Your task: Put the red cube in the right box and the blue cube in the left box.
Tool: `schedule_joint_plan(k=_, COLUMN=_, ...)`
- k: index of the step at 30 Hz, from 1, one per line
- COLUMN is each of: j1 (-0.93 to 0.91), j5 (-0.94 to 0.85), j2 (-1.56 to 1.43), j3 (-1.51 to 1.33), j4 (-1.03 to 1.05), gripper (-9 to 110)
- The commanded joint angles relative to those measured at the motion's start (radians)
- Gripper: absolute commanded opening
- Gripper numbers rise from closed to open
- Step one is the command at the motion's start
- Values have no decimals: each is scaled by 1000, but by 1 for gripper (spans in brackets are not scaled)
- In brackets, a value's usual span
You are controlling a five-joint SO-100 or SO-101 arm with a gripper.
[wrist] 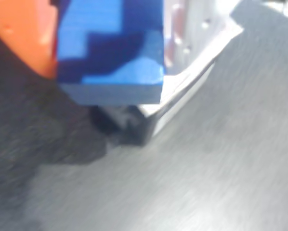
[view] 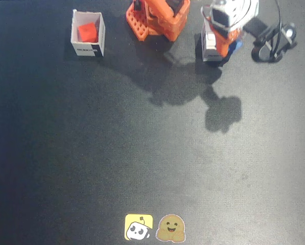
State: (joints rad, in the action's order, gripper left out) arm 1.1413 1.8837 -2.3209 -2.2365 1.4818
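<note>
Red cube (view: 87, 32) lies in a white box (view: 97, 38); blue cube (wrist: 110, 48) held aloft.

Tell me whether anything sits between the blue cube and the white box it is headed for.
Nothing visible does. In the wrist view the blue cube is held in the gripper right at the white box, with only bare mat beyond. In the fixed view the arm covers most of that box, so its inside cannot be checked.

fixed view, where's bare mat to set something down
Free: the wide black mat between the white box holding the red cube and the stickers. Crowded: the top edge, around the arm base and gripper with blue cube.
</note>
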Motion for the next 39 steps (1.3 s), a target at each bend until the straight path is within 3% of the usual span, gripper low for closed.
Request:
schedule_joint_plan(k=1, j1=51, j5=38, j2=-34, j3=8, j4=25, gripper=12)
schedule_joint_plan(k=9, j1=164, j5=120, j2=-55, j3=3, j4=77, gripper=12)
schedule_joint_plan(k=31, j1=161, j5=118, j2=-89, j3=-2, j4=133, gripper=12)
schedule_joint_plan(k=39, j1=164, j5=89, j2=-100, j3=-3, j4=104, gripper=22)
